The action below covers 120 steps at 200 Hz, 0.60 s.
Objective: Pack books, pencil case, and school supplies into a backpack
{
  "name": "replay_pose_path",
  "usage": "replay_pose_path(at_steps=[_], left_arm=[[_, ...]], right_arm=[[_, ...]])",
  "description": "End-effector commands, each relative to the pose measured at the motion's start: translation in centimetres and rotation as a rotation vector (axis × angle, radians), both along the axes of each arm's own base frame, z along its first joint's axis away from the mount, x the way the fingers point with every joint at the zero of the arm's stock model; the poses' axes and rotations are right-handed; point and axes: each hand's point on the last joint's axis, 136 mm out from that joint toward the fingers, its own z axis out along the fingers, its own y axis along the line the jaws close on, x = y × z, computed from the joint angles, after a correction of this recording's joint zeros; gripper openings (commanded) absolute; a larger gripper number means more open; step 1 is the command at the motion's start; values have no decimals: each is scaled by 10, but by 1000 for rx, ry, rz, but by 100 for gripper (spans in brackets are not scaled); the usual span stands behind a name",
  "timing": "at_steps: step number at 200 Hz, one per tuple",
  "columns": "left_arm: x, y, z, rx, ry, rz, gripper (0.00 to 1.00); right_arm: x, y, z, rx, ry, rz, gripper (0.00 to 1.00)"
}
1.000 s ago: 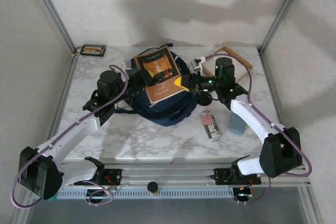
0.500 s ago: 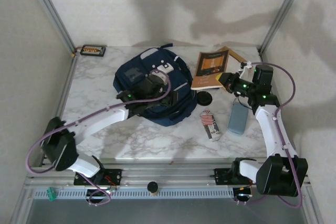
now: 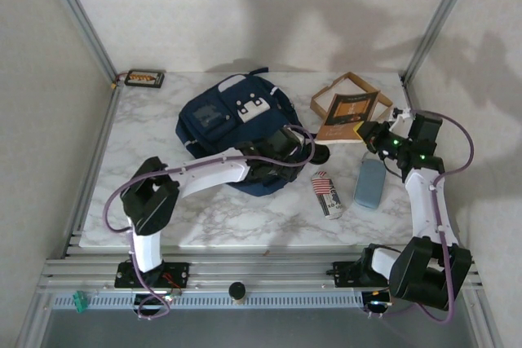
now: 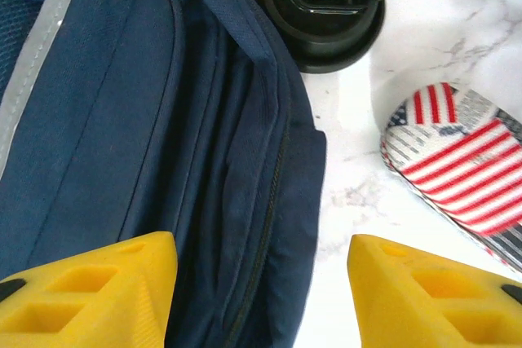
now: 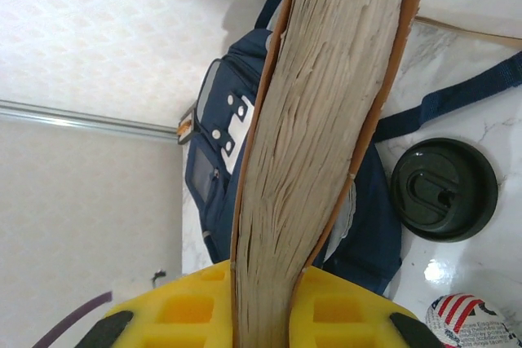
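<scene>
1. The right gripper [image 3: 369, 130] is clamped on the brown book [image 3: 349, 116]. In the wrist view its page edge sits squeezed between the yellow fingers [image 5: 342, 311].
2. A second ago that book was lying over the backpack [image 3: 220, 116]. Now it's off to the right, overlapping the cardboard tray [image 3: 329, 90] from above, and a bit further right than half a second back.
3. The left gripper [image 3: 284, 151] has slid from the middle of the backpack to its near right edge. Its jaws are spread with nothing pinched, just navy fabric and a zipper under them.
4. The black lid [image 3: 320, 154], flag-striped pouch [image 3: 328, 195] and grey-blue case [image 3: 369, 183] haven't budged on the marble table [image 3: 245, 213].
</scene>
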Motion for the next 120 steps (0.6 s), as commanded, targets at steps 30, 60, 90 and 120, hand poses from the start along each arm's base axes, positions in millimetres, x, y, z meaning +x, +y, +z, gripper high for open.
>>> replay_pose_path(at_steps=[30,60,90,120], left_arm=[[28,4,-24,77,6,28,49],[38,2,-25,38,17,39,35],[39,2,-19,-3,36,39,20],[43,10,-8,15,11,72,5]], right_arm=[[-3,6,21,7,-118,63,0],[-4,7,16,2,-119,68,0],[-5,6,11,-13,-108,73,0],[-5,5,12,-24,-108,68,0]])
